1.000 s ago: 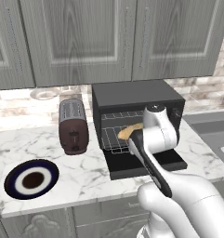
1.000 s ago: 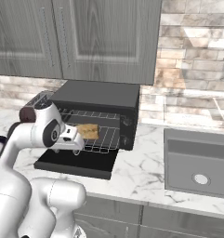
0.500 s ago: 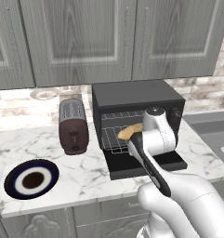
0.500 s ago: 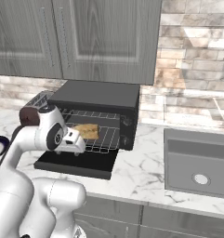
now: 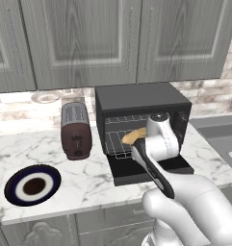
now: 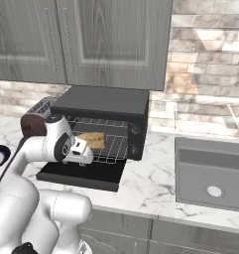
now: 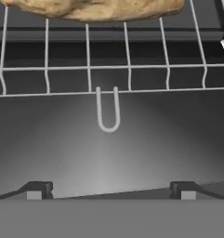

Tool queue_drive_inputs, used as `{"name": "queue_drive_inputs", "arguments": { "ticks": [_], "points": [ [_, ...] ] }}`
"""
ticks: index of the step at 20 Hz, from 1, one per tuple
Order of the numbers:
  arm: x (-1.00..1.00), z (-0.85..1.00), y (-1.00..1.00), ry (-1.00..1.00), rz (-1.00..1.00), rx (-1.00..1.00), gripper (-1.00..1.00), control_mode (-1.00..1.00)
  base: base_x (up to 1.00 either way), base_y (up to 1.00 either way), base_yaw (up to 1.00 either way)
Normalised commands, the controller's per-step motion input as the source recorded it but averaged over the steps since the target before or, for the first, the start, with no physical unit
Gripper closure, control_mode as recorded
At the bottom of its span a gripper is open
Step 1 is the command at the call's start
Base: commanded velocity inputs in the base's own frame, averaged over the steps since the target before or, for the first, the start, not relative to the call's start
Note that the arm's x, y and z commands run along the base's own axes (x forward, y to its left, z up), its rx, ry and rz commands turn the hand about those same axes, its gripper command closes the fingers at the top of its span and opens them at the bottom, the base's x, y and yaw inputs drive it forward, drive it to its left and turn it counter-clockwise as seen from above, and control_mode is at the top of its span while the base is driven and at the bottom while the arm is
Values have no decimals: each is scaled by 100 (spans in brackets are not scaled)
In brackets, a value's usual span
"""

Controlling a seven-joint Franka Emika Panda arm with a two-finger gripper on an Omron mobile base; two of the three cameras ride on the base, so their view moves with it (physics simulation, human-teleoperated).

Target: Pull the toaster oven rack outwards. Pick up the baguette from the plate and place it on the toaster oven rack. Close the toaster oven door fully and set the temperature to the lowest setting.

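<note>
the baguette (image 7: 97, 8) lies on the toaster oven rack (image 7: 127, 69), which juts over the lowered toaster oven door (image 5: 151, 168). the hand (image 7: 108, 189), fingers spread and empty, hovers above that door. lifting the door now could jam it against the rack.

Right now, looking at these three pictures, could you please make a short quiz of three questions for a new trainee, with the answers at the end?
1. True or false: the baguette lies on the plate.
2. How does the toaster oven door stand? A) shut upright B) folded down flat in front of the toaster oven C) removed
3. In the hand view, what hangs from the front edge of the toaster oven rack, and is the gripper open or shut?

Key:
1. False. The baguette rests on the rack; the plate holds nothing.
2. B.
3. A small wire loop. The gripper is open, its fingertips wide apart below the loop, holding nothing.
</note>
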Motion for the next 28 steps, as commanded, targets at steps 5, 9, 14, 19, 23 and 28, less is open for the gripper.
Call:
{"name": "queue_drive_inputs", "arguments": {
  "ticks": [5, 9, 14, 19, 23, 28],
  "points": [
    [26, -13, 0, 0, -1, 1, -100, -100, 0, 0, 0],
    [28, -10, 0, 0, 0, 1, -100, -100, 0, 0, 0],
    [27, -8, 0, 0, 0, 0, -100, -100, 0, 0, 0],
    [24, -6, 0, 0, 0, 0, -100, -100, 0, 0, 0],
    [20, -4, 0, -2, 0, 0, -100, -100, 0, 0, 0],
    [4, -16, 0, -2, 0, 0, -100, -100, 0, 0, 0]
  ]
}}
